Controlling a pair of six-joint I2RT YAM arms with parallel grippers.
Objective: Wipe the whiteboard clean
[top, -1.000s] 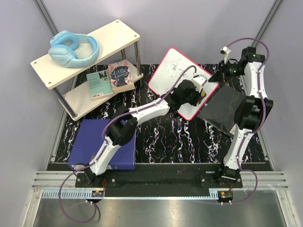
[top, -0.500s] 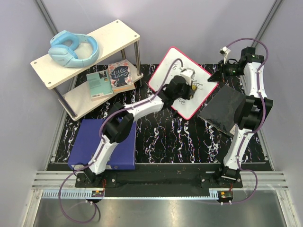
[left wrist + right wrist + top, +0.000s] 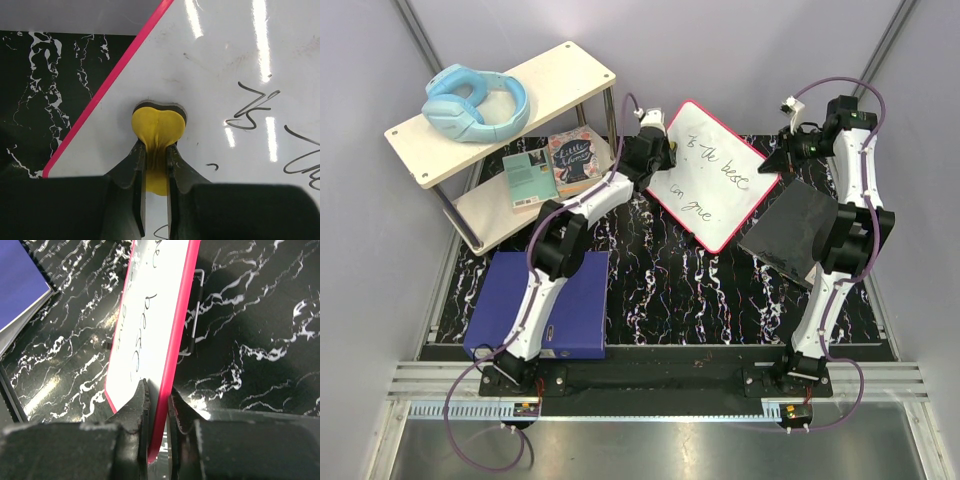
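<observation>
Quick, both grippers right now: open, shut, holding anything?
Left gripper: shut on the soft yellow eraser.
Right gripper: shut on the edge of the pink-framed white whiteboard.

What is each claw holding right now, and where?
Left claw: yellow eraser, by its near end. Right claw: whiteboard, by its pink edge.

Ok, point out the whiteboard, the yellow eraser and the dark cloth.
whiteboard [image 3: 712, 185]: top view, middle of its white face.
yellow eraser [image 3: 158, 127]: left wrist view, its rounded head.
dark cloth [image 3: 790, 232]: top view, middle of its upper face.
</observation>
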